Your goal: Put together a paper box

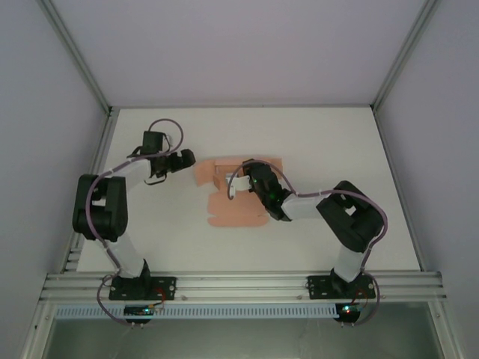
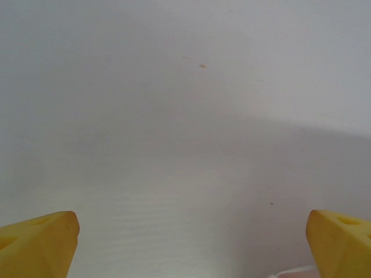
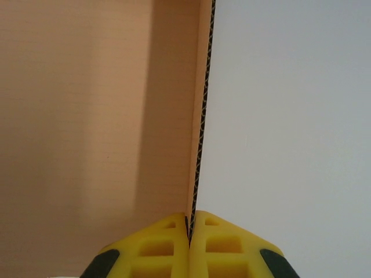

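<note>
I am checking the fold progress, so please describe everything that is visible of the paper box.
The paper box is salmon-pink corrugated card, mostly a flat die-cut sheet lying on the middle of the table. One flap stands raised; its fluted cut edge shows in the right wrist view. The right gripper is shut on that flap's edge.

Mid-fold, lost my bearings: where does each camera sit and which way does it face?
Top external: above and behind the bases, looking down on the table; both arms, left tool, right tool, paper box.
Left wrist: on the left arm, facing bare table; yellow fingertips wide apart at the lower corners.
Right wrist: on the right arm, looking along an upright card wall pinched between its shut fingers.
Shared: top external and right wrist both show the right tool gripping the paper box.
</note>
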{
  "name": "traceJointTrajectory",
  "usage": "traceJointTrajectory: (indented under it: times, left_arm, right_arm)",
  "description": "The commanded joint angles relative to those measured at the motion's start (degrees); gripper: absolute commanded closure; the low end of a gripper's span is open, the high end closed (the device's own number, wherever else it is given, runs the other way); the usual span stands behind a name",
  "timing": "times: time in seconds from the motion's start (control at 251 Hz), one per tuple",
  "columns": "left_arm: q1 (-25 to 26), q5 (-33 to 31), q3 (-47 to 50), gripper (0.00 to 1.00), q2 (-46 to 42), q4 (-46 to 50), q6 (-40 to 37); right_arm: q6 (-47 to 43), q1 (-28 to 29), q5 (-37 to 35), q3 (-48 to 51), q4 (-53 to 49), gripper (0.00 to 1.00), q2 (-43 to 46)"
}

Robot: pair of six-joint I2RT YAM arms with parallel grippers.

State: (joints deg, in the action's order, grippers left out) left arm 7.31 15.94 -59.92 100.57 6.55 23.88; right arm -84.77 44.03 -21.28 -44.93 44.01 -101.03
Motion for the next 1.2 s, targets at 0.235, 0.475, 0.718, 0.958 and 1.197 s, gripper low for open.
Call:
traceJointTrajectory:
  times: [0.235,0.475,0.718,0.958,1.197]
  left_arm:
    - [5.9,13.2,3.5,0.18,-2.0,-8.3,-6.2]
    - [9.7,9.4,12.5,0.24,-5.7,-16.4,-7.7]
    - [12.8,5.6,21.7,0.25,-9.7,-31.8,-9.5]
    - [15.5,4.0,22.9,0.29,-10.6,-34.3,-15.5]
    - [16.8,1.0,22.4,0.39,-9.5,-36.6,-15.8]
  right_arm:
    - [3.4,0.6,-1.6,0.1,-0.4,0.98,0.8]
    - [3.6,1.2,-2.9,1.1,1.6,0.98,1.2]
    - [2.9,2.4,-4.1,2.0,3.4,0.98,1.1]
    - [1.5,3.8,-5.3,2.9,6.0,0.98,1.0]
    - [1.9,4.4,-5.2,4.1,4.7,0.99,1.9]
